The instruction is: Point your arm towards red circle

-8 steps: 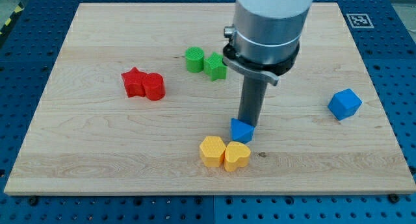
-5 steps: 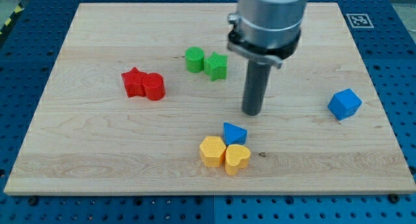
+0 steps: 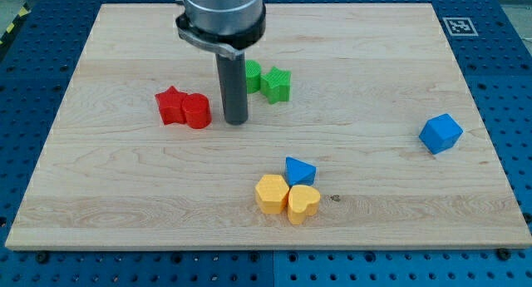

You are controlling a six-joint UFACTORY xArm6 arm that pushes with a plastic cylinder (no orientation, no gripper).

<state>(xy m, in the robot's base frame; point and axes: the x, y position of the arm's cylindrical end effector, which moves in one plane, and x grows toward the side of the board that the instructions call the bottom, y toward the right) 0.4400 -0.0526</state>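
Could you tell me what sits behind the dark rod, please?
A green round block, partly covered by the rod, touching the green star. My tip rests just to the view's right of the red circle.

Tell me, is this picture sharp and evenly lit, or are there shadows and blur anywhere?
Camera view: light is soft and even, no glare on the wooden board. Blocks cast only faint shadows; the red circle and yellow heart look crisp. My tip stands sharp just to the view's right of the red circle; the arm's grey housing is cut off at the view's top.
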